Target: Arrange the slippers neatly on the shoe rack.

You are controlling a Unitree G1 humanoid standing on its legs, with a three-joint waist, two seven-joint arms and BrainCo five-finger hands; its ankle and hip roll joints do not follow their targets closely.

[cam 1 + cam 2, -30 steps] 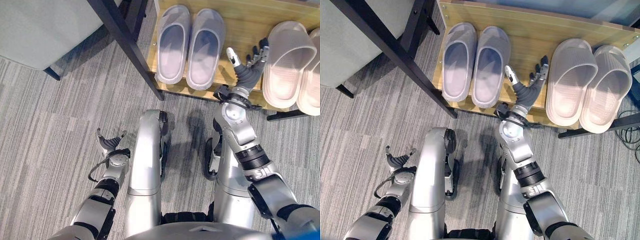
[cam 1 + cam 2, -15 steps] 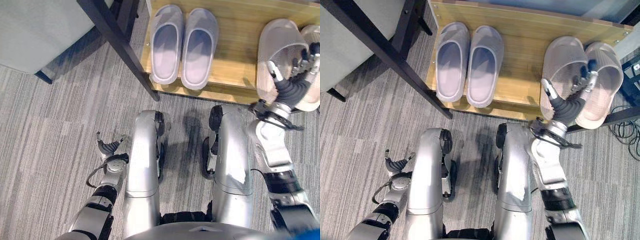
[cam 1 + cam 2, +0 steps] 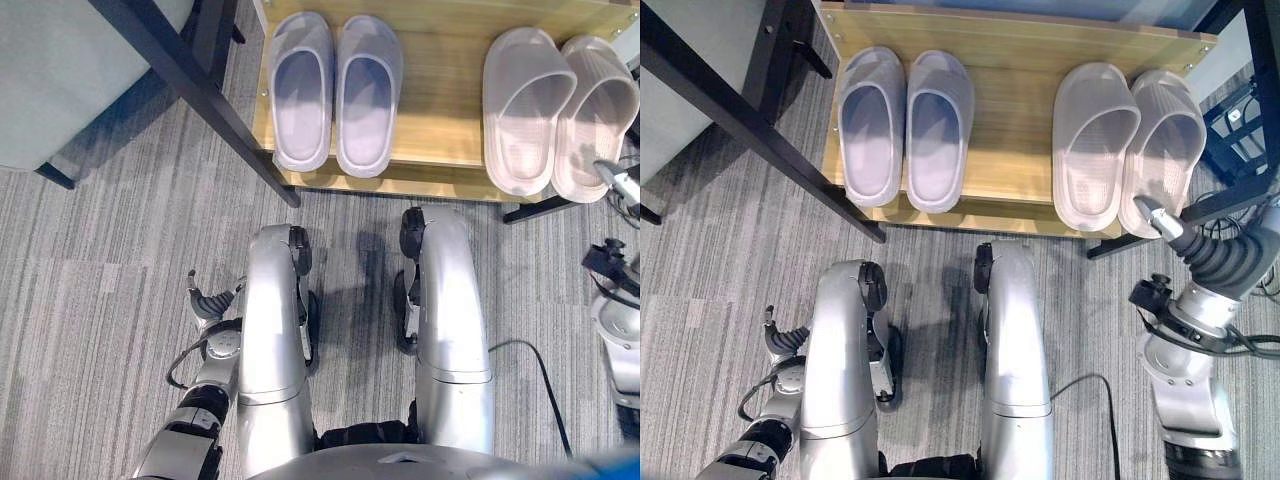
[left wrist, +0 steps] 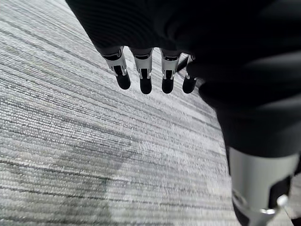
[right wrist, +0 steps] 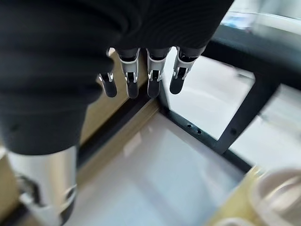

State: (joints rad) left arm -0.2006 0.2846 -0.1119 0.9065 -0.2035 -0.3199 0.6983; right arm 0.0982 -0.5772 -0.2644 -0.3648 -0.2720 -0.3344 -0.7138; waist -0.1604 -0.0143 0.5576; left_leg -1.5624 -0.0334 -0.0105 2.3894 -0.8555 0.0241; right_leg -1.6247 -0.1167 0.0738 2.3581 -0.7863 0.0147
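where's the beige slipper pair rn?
In the eye views, the beige slipper pair sits side by side on the right end of the wooden shoe rack, right of the lilac pair, just ahead of the right hand.

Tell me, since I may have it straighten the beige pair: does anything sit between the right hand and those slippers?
Nothing visible does. The right hand hangs open beside the wooden shoe rack, apart from the pale beige slippers.

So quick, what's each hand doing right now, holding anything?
Left hand: open, holding nothing, low over the carpet.
Right hand: open, holding nothing, beside the shoe rack.
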